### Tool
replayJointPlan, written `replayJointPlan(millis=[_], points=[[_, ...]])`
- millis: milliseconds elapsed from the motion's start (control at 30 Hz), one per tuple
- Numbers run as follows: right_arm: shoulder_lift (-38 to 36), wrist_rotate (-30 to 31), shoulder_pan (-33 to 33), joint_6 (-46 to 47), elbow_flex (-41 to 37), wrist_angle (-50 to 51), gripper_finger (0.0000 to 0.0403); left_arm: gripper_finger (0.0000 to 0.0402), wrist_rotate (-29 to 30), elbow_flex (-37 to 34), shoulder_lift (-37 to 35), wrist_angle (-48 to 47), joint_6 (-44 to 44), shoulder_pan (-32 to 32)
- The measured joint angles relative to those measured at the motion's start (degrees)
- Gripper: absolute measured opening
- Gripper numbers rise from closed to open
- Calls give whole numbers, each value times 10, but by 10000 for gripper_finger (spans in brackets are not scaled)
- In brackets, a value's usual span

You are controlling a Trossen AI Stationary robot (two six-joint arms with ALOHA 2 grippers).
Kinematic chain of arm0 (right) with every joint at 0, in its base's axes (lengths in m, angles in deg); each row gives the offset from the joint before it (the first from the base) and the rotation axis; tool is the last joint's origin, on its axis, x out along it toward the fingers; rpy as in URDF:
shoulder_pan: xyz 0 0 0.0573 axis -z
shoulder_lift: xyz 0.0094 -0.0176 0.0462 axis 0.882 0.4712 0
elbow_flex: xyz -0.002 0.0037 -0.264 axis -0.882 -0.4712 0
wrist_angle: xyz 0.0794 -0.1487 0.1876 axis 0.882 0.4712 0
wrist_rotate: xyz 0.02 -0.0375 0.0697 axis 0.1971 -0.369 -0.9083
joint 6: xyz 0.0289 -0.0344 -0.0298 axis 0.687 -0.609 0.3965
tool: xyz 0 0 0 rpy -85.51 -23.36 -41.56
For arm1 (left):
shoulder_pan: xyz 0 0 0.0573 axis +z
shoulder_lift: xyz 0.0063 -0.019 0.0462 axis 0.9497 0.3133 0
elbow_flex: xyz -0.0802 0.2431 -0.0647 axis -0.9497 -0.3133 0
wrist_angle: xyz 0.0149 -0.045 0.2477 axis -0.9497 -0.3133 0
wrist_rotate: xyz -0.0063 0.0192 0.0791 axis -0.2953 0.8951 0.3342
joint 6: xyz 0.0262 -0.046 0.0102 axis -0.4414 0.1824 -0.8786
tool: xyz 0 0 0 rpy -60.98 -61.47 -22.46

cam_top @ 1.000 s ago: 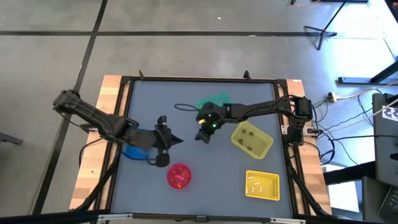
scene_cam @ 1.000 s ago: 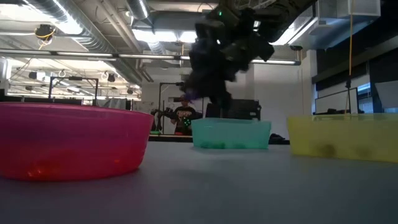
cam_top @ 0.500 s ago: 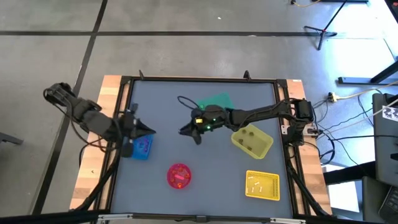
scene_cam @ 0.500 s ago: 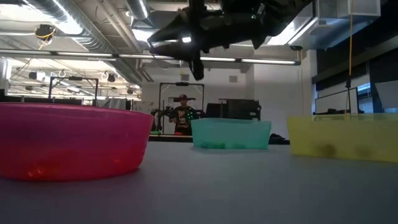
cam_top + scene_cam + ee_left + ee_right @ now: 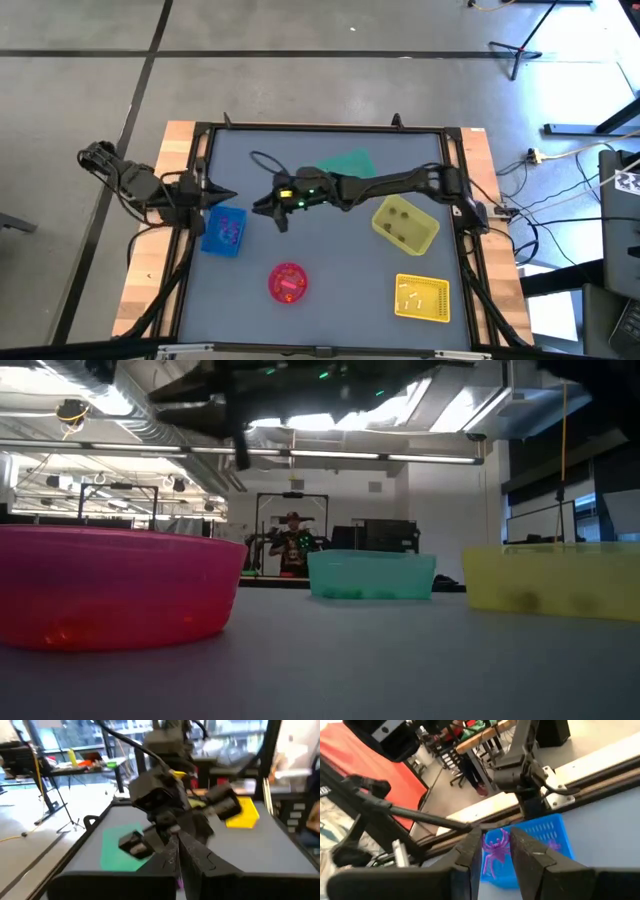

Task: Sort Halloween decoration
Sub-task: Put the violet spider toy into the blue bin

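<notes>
Your right gripper (image 5: 496, 851) is clamped on a purple spider (image 5: 495, 851), held in the air near the blue bin (image 5: 224, 232) (purple trinkets inside). Your left gripper (image 5: 222, 196) sits clenched and empty at the table's left edge.

You see a slate-blue table (image 5: 330, 290) framed in black, with pale wood strips down its left and right edges, and on it a blue bin (image 5: 223, 232) at centre-left, a green bin (image 5: 350, 162) near the upper middle, two yellow bins (image 5: 405, 224) (image 5: 421, 297) toward the lower right and a pink round bowl (image 5: 287, 282) at lower centre. In the right wrist view a purple spider (image 5: 496, 851) shows between the dark fingers (image 5: 470, 852), with the blue bin's slotted, grid-patterned wall behind it. Both arms are black, and a small green light glows on the right one (image 5: 303, 185).
</notes>
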Motion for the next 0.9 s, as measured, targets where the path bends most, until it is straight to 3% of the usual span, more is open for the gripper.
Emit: replayJointPlan(millis=[200, 500, 667, 900], points=[[110, 13, 0, -12, 134, 4, 97, 1, 18, -84, -122, 18, -14, 14], [245, 58, 1, -16, 287, 5, 97, 1, 16, -184, -260, 130, -131, 37], [289, 84, 1, -16, 325, -13, 97, 1, -40, -228, -257, 204, -152, 55], [317, 107, 1, -16, 325, -48, 97, 1, -63, -306, -258, 340, -171, 95]])
